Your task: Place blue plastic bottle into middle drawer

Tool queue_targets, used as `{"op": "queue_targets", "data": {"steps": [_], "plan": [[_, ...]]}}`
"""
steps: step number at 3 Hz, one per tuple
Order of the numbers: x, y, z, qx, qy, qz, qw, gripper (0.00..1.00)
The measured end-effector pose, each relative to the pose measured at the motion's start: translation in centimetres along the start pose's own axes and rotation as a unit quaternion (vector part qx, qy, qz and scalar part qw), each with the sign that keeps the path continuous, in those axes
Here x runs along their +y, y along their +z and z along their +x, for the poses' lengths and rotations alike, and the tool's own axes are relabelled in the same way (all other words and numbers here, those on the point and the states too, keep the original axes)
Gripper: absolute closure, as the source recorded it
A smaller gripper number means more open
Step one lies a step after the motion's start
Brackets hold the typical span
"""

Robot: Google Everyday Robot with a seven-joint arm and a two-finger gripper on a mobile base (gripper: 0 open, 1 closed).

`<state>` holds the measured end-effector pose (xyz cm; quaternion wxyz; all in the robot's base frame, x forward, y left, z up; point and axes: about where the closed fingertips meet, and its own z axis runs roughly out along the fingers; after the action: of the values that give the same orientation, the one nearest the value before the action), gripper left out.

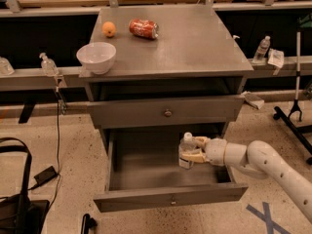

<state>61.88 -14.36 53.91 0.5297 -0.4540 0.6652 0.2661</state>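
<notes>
The blue plastic bottle (185, 151), clear with a white cap, stands upright inside the open middle drawer (146, 167), on the right part of its floor. My gripper (194, 149) reaches in from the right on a white arm, and its tan fingers (196, 156) are closed around the bottle's body. The bottle's base is at or just above the drawer floor; I cannot tell if it touches.
The grey cabinet top (195, 38) holds a white bowl (96, 57), an orange (109, 29) and a red dented soda can (144, 28). The upper drawer (165, 112) is slightly open above. Small pump bottles (48, 65) stand on side ledges. A black bag (19, 208) lies at left.
</notes>
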Motion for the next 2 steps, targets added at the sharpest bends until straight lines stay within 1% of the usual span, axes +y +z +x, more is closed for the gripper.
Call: {"op": "queue_targets", "data": {"steps": [1, 2], "plan": [[-0.8, 1.1, 2.4, -0.02, -0.019, 0.002, 0.9996, 1.0], [-0.8, 1.9, 4.7, -0.02, -0.01, -0.003, 0.9998, 0.84]]}}
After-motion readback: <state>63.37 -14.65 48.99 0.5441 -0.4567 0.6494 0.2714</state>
